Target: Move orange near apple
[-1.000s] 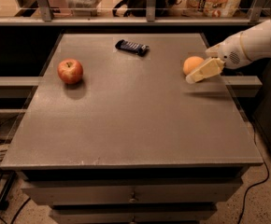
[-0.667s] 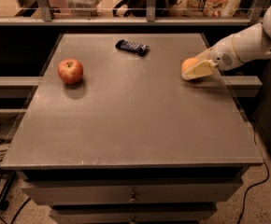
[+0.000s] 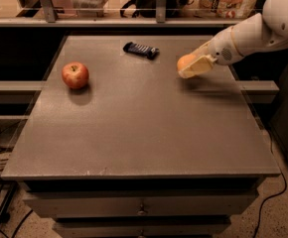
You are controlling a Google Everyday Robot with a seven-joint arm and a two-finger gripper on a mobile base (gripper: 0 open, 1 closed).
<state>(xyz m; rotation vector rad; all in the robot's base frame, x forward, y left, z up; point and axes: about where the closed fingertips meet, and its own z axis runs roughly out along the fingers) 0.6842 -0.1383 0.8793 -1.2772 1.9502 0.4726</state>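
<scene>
The orange (image 3: 185, 62) is held between the cream fingers of my gripper (image 3: 189, 67), lifted a little above the grey table top (image 3: 144, 123) at the back right; only its left part shows. The gripper is shut on it, with the white arm reaching in from the right. The red apple (image 3: 75, 75) with yellowish patches and a short stem stands upright at the back left of the table, well apart from the orange.
A dark snack bar wrapper (image 3: 140, 49) lies near the table's back edge, between the apple and the orange. A shelf with boxes and bags runs behind the table. Drawers sit below the table's front edge.
The gripper has carried the orange to the left, towards the middle of the table. The apple and the snack bar have not moved.
</scene>
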